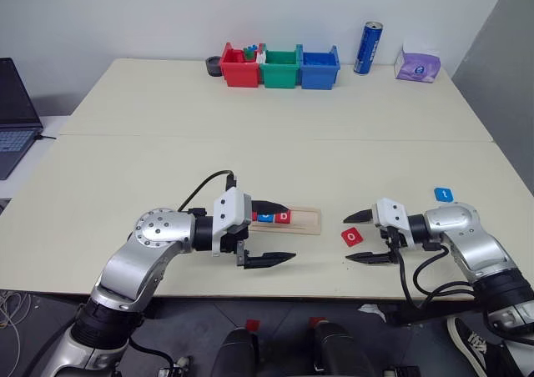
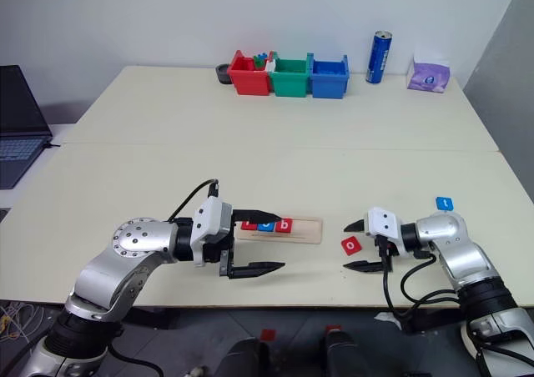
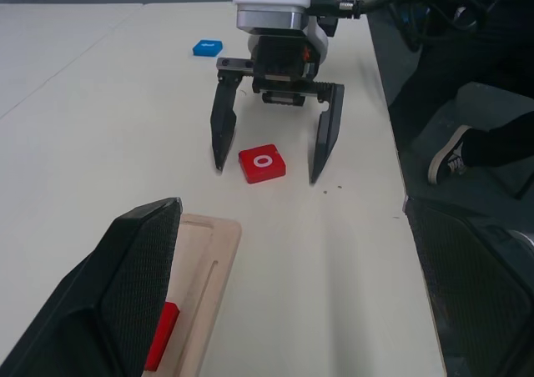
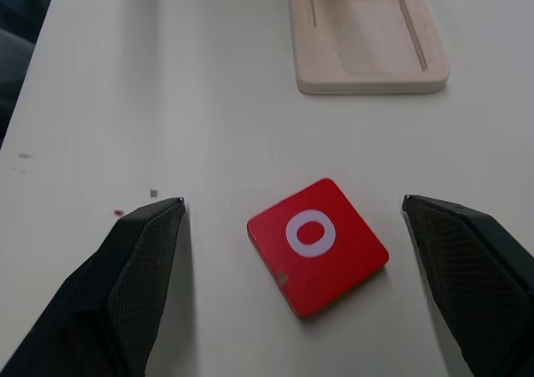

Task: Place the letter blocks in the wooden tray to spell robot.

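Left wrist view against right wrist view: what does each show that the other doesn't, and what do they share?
Left wrist view alone: the right pincer seen from the front, open, its two fingers straddling the red o block, plus a blue block lying beyond it on the table, and a red block in the tray partly behind a finger.

Right wrist view alone: the tray's rounded end whole, with bare groove, and the white o seen large.

Shared: the red o block, flat on the table between the open fingers, and the wooden tray holding a red block.

The left pincer's upper finger (image 1: 269, 205) covers the first tile in the wooden tray (image 1: 309, 221); the blue tile's (image 1: 444, 194) letter is an o.
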`<state>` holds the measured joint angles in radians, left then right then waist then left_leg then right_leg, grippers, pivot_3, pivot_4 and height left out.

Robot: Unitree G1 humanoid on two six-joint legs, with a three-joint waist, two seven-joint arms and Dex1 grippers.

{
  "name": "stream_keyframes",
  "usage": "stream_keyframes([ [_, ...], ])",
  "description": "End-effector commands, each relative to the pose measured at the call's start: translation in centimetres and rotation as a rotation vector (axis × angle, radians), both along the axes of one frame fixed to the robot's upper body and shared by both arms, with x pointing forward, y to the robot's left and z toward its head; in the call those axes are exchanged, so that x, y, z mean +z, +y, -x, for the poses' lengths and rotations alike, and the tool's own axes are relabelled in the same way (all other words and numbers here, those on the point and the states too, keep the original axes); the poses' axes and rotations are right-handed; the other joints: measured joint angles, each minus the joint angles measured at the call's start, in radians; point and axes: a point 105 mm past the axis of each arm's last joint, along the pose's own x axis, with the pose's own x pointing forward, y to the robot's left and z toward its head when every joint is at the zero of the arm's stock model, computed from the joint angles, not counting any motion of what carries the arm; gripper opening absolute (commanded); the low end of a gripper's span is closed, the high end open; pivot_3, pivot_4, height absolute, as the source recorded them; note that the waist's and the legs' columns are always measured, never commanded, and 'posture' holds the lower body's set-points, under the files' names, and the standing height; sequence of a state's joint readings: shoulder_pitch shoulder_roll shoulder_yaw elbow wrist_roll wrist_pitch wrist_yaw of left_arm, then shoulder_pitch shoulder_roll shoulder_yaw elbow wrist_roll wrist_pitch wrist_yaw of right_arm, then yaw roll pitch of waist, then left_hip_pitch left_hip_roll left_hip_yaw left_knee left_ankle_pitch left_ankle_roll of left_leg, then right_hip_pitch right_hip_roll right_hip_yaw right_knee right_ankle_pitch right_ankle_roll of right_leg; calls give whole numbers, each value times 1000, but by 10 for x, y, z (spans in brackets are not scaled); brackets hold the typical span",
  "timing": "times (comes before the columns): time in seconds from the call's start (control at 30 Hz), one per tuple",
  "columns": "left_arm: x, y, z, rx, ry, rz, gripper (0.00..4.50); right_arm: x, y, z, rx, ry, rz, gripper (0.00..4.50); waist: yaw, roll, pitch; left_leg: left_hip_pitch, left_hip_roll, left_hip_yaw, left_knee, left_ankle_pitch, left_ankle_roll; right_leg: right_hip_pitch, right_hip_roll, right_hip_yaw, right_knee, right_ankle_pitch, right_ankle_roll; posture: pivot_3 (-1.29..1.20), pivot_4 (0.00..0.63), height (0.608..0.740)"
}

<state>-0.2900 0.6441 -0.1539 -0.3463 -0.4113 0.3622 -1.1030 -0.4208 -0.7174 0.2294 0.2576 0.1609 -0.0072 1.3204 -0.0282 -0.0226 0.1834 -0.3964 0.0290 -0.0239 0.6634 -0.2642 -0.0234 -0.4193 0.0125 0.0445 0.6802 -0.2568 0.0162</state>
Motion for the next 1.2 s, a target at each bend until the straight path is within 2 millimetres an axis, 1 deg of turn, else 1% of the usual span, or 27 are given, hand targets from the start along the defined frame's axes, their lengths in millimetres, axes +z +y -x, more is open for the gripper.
stream_keyframes([
  [0.03, 8, -2, 0, -18, -50, 0, 4500, 6, -1, -4, 0, -25, -4, 3258, 0, 0, 0, 0, 0, 0, 0, 0, 0, 0, 0, 0, 0, 0, 0, 0, 150, 740],
  [0.13, 8, -2, -1, -19, -51, -1, 4500, 7, 1, -5, 0, -31, -9, 2167, 0, 0, 0, 0, 0, 0, 0, 0, 0, 0, 0, 0, 0, 0, 0, 0, 150, 740],
  [0.17, 9, -2, -1, -19, -53, -2, 4500, 7, 2, -5, -2, -34, -12, 1899, 0, 0, 0, 0, 0, 0, 0, 0, 0, 0, 0, 0, 0, 0, 0, 0, 150, 740],
  [0.2, 9, -2, -1, -19, -53, -2, 4500, 7, 2, -6, -3, -35, -13, 1853, 0, 0, 0, 0, 0, 0, 0, 0, 0, 0, 0, 0, 0, 0, 0, 0, 150, 740],
  [0.3, 9, 1, -4, -12, -61, -9, 4500, 11, 2, -7, -9, -44, -12, 1853, 0, 0, 0, 0, 0, 0, 0, 0, 0, 0, 0, 0, 0, 0, 0, 0, 150, 740],
  [0.4, 13, 11, -8, 9, -72, -14, 4500, 28, 15, -10, -20, -46, -74, 1852, -1, 0, 0, 0, 0, 0, 0, 0, 0, 0, 0, 0, 0, 0, -1, 0, 150, 740],
  [0.5, 19, 29, -16, 52, -81, -26, 4500, 50, 34, -17, -29, -56, -147, 1852, -7, 0, 0, 0, 1, -1, 0, 0, 0, 0, 1, 0, 1, 2, -4, 0, 150, 740],
  [0.53, 20, 33, -17, 60, -82, -32, 4500, 54, 38, -18, -33, -57, -158, 1852, -8, 1, 0, 1, 1, -1, 0, 0, 0, 0, 1, 0, 1, 2, -4, 0, 150, 740],
  [0.6, 18, 56, -22, 101, -85, -83, 4500, 63, 56, -22, -32, -67, -182, 1852, -8, 1, 0, 1, 2, -1, 0, 0, 0, -1, 2, -1, 2, 2, -5, 0, 150, 740],
  [0.67, 17, 73, -24, 137, -88, -116, 4500, 68, 70, -25, -40, -77, -191, 1852, -7, 1, 1, 1, 2, -1, -1, 0, 0, -1, 2, -1, 1, 2, -5, 0, 150, 740],
  [0.8, 19, 87, -26, 183, -99, -130, 4500, 64, 87, -34, -130, -86, -192, 1852, 1, 1, 1, -1, 1, -1, -1, 0, 0, -1, 1, -2, 1, 2, -6, 0, 150, 740],
  [0.87, 20, 88, -26, 194, -103, -128, 4500, 61, 93, -36, -182, -76, -202, 1852, 5, 1, 1, -2, 1, -2, 0, 0, 0, -1, 0, -3, 0, 2, -6, 0, 150, 740],
  [0.93, 19, 86, -24, 201, -104, -120, 4500, 55, 99, -33, -221, -64, -200, 1852, 5, 1, 1, -3, 0, -1, 0, 0, 0, -2, -1, -2, 0, 2, -6, 0, 150, 740],
  [1.1, 18, 83, -21, 207, -102, -113, 4500, 44, 102, -27, -260, -87, -157, 1852, 2, 1, 1, -2, 0, -1, 0, 0, 0, -2, -1, -2, 0, 2, -6, 0, 150, 740],
  [1.2, 19, 83, -22, 209, -104, -117, 4500, 41, 103, -25, -273, -89, -147, 1852, -1, 1, 1, -2, 0, -1, 0, 0, 0, -2, 0, -2, 1, 2, -6, 0, 150, 740],
])
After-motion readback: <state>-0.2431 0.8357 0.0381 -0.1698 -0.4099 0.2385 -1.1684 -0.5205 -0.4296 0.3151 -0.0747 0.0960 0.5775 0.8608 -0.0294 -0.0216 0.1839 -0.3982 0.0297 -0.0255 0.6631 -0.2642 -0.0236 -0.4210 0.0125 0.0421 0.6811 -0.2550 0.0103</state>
